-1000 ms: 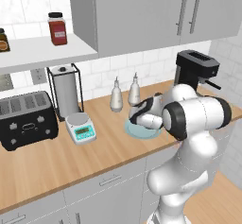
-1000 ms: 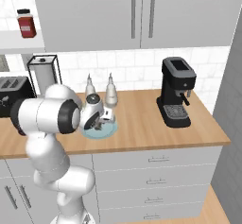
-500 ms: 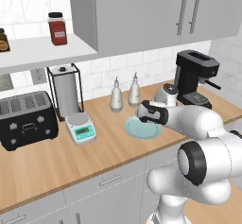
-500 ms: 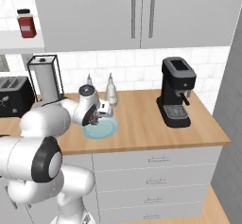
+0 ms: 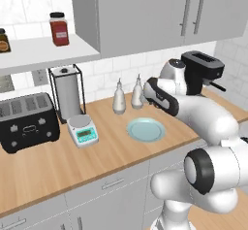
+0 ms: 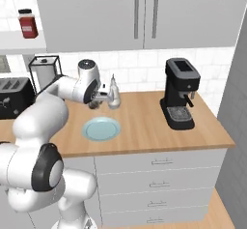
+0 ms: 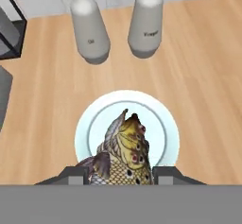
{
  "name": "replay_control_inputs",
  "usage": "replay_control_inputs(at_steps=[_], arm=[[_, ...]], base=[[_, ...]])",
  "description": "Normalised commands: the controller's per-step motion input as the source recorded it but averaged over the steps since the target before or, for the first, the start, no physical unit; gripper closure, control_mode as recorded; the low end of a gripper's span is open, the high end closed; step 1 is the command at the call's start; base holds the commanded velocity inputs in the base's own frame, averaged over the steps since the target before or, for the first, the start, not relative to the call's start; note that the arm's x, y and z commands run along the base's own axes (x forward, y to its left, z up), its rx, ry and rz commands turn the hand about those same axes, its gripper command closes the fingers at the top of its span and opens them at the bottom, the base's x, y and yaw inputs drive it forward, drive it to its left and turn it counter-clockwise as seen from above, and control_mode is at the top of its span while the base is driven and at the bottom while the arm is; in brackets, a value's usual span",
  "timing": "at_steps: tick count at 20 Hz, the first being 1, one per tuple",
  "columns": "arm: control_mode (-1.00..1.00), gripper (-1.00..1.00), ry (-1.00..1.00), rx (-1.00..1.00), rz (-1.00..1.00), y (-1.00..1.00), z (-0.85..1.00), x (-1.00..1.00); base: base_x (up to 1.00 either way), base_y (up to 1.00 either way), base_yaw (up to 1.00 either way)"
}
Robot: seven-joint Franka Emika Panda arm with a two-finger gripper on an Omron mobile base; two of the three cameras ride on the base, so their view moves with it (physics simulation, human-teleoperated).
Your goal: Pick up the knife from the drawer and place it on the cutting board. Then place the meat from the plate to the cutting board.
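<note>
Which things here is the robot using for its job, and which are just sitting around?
For the job:
- fish, gripped in the tool
- plate, now bare in the base views

Just sitting around:
- two bottles
- coffee machine
- toaster
- kitchen scale
- paper towel stand
- jars on the shelf

The wooden table point(image 5: 58, 166) carries the plate point(image 5: 145, 129), two grey bottles point(image 5: 119, 98), a scale point(image 5: 83, 130), toaster point(image 5: 26, 122) and coffee machine point(image 6: 179, 100).
</note>
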Motion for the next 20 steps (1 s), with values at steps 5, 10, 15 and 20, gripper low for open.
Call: replay_control_inputs(at_steps=[5, 10, 15, 20], arm=[[1.00, 1.00, 0.00, 0.00, 0.00, 0.00, 0.00, 0.00], [1.00, 1.00, 0.00, 0.00, 0.00, 0.00, 0.00, 0.00], [1.00, 1.00, 0.00, 0.00, 0.00, 0.00, 0.00, 0.00], [1.00, 1.00, 0.00, 0.00, 0.00, 0.00, 0.00, 0.00]], base=[[-0.99, 0.00, 0.08], [-1.00, 0.01, 0.09], [-1.00, 0.45, 0.08], [-0.56, 1.00, 0.05]])
